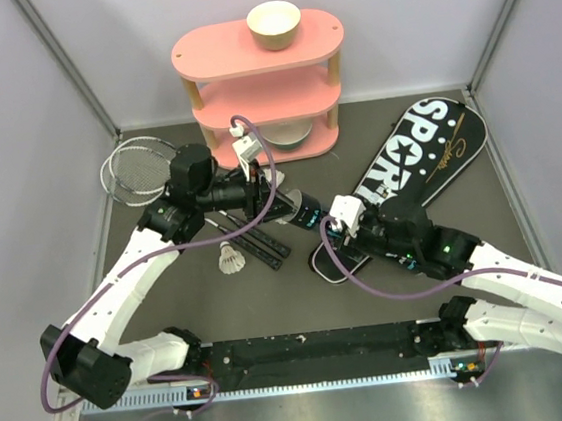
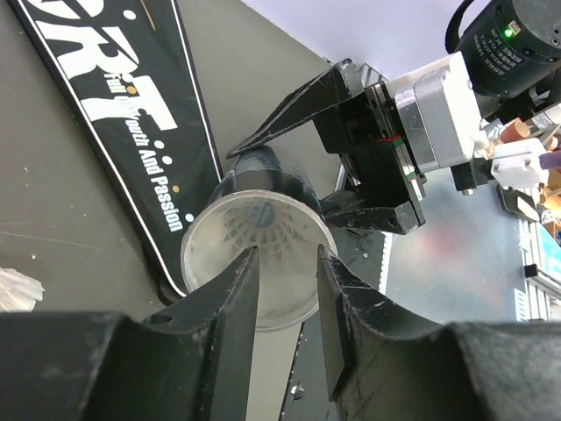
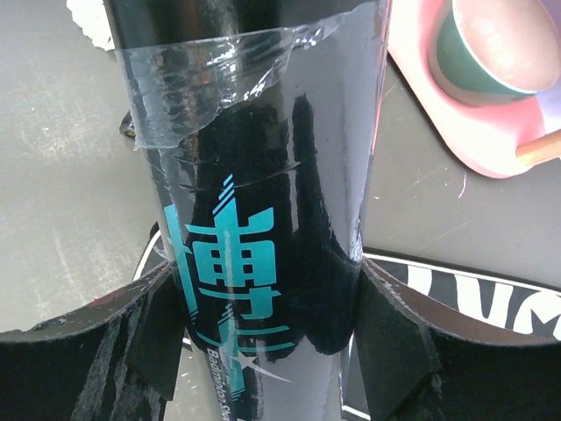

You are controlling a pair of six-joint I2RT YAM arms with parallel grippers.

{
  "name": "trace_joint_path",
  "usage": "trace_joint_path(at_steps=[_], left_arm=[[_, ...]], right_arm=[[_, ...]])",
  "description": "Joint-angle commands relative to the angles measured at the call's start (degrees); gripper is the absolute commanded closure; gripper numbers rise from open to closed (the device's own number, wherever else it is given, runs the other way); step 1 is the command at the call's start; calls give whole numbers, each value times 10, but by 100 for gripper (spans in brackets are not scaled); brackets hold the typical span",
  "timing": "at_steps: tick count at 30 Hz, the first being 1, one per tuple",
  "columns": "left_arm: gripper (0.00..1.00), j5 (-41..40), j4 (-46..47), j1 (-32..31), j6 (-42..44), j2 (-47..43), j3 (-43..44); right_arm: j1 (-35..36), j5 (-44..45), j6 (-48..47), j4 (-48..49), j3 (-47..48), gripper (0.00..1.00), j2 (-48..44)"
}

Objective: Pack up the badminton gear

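Observation:
The black tube (image 1: pixel 306 211) is held tilted above the table, and my right gripper (image 1: pixel 340 216) is shut on it. In the right wrist view the tube (image 3: pixel 254 175) with teal lettering fills the space between both fingers. My left gripper (image 2: pixel 285 256) is open and empty right at the tube's clear open mouth (image 2: pixel 259 263). A white shuttlecock (image 2: pixel 263 219) sits inside the tube. Another shuttlecock (image 1: pixel 230 261) lies on the table. Two rackets (image 1: pixel 141 170) lie at the left, partly under the left arm. The black SPORT bag (image 1: pixel 412 162) lies at the right.
The pink three-tier shelf (image 1: pixel 263 87) stands at the back with a cream bowl (image 1: pixel 273 23) on top and another (image 3: pixel 504 44) on its lowest tier. Grey walls close in the left, right and back sides.

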Motion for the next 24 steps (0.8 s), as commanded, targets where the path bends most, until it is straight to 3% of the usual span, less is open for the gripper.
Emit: trace_joint_path(at_steps=[1,2,3,4,9,16,24], left_arm=[[62,28,10,-8,10,-19,-7],[60,31,12,-8,9,-20,-8],[47,33,15,-8,9,-23,-11],[43,33,19,-8,9,-33,-14],[34,12,55,-6,8,-71,-39],[34,20,89,-2,-7,-88,-55],[44,6,63,-3,-8,-48,-43]], right_arm=[[14,27,-6,44,9,82,3],[16,30,-6,44,9,82,3],[17,31,-7,43,9,82,3],[17,31,-7,42,8,82,3],[24,40,-8,35,8,82,3],[24,38,-9,37,13,82,5],[25,37,-8,44,15,82,4]])
